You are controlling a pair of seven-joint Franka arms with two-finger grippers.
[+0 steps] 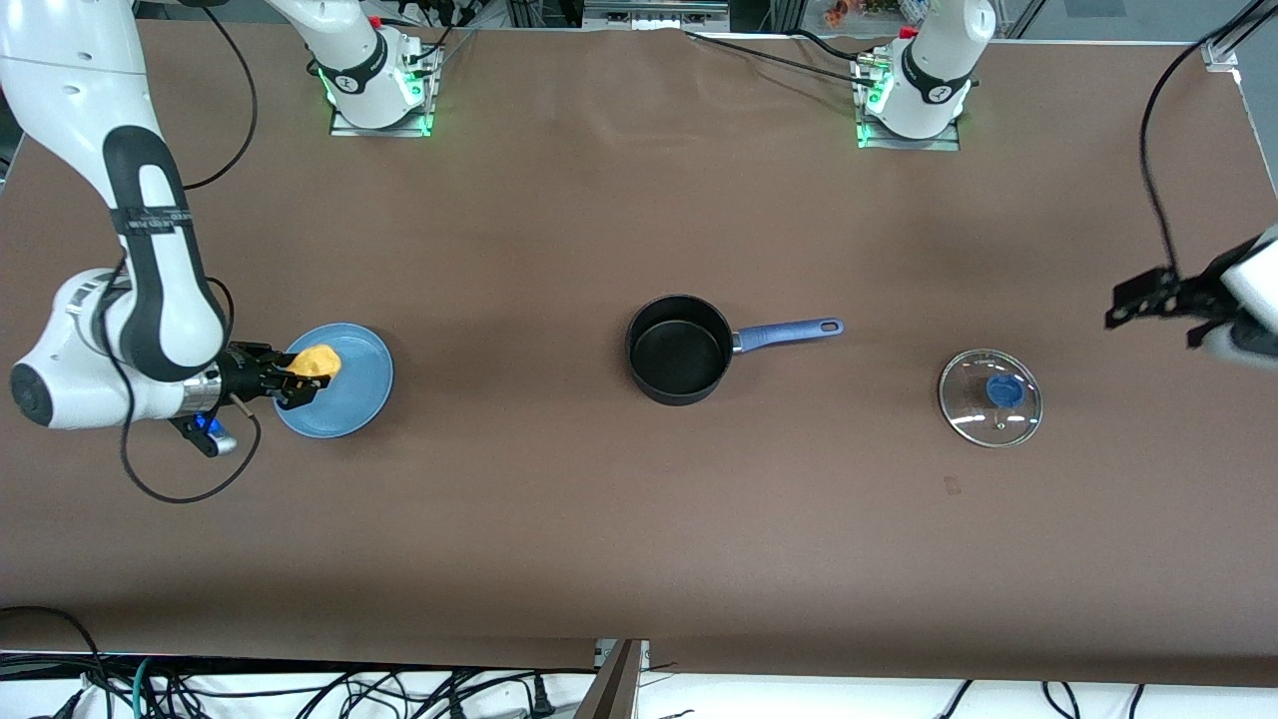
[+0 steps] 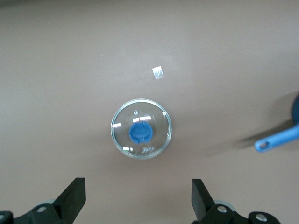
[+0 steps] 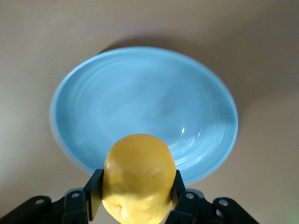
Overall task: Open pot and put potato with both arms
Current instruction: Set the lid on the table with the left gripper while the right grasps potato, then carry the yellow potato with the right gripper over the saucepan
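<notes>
1. No brand or label can be read; a band on the right arm carries print too small to make out.
2. The pot (image 1: 679, 350) sits uncovered mid-table (image 1: 599, 519), with bare table all round. Its blue handle (image 1: 789, 333) runs lengthwise toward the left arm's end.
3. The glass lid (image 1: 990, 396) lies flat, knob up, well apart from the pot, nearer the front camera than the handle tip.
4. The right end effector (image 3: 135, 196) has its fingers (image 3: 95, 192) closed on the potato (image 1: 316, 361), held over the light-blue plate (image 1: 349, 399) at the right arm's end. The potato's long axis runs along the fingers.
5. The left end effector (image 2: 139, 200) hangs wide open and empty, above the table just beside the lid; that arm is moving.
</notes>
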